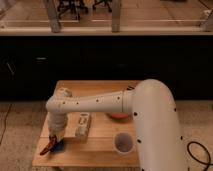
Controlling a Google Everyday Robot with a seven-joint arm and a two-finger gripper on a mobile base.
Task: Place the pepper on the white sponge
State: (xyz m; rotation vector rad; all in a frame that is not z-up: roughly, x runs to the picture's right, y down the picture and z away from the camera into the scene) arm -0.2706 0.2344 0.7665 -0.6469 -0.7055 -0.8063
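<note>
Reaching down over a small wooden tabletop (107, 150), one large white robot arm (95, 104) ends in a hand (56, 139) lowered at the near left corner. One pepper (48, 148), slim, red-orange and pointed, sits right at the tip of the hand, slanting down and away to its left, with its low end touching or nearly touching the wood. Whether the hand is clamped on the pepper or merely against it, I cannot tell. One small blue thing (59, 146) lies directly under the hand, just beside the pepper.

One white sponge (83, 124), a cream oblong block with faint darker marks on top, lies flat on the tabletop just to the right of the hand and slightly farther back, apart from the pepper. One round white cup (123, 143) stands upright well to the right of the hand, near the front edge. One orange rounded object (118, 116) sits farther right and behind the sponge, partly hidden by the arm's bulky white body.

One black cable (197, 152) curls on the speckled floor at far right. Beyond the tabletop runs a dark cabinet front, with chair legs visible above it.
</note>
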